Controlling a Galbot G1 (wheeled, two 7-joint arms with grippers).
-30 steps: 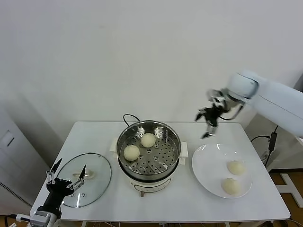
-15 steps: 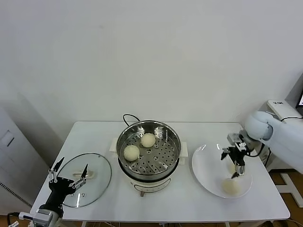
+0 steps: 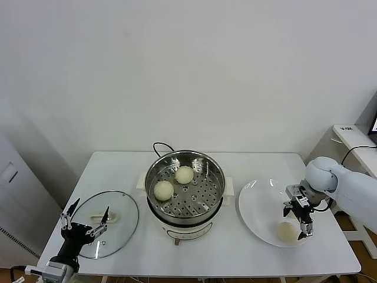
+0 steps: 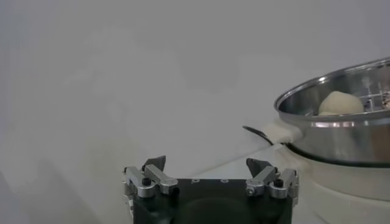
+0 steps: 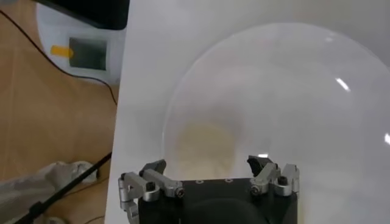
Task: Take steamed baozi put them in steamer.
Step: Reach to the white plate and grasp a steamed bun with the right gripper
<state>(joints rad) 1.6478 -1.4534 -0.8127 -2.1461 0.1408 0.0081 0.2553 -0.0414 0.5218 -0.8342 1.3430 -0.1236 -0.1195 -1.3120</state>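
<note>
At the desk's (image 3: 123, 171) left front corner the left tool (image 3: 82, 225) is parked well above the table, its fingers spread apart and holding nothing, over the near edge of a glass lid (image 3: 115, 213) lying flat. In the middle stands the steamer (image 3: 185, 187), a black cord (image 3: 159, 145) looping behind it. Two buns sit on its perforated tray: one (image 3: 164, 190) toward the left, the other (image 3: 184, 174) farther back, near the centre. To the right, a white plate (image 3: 257, 203) lies beside the steamer. The right tool (image 3: 300, 219) hangs low over the plate's right half with its fingers apart, gripping nothing. A third bun (image 3: 287, 232) rests on the plate just below it toward the front edge. That same bun (image 5: 204, 146) appears just ahead of the fingers in the right wrist view.
</note>
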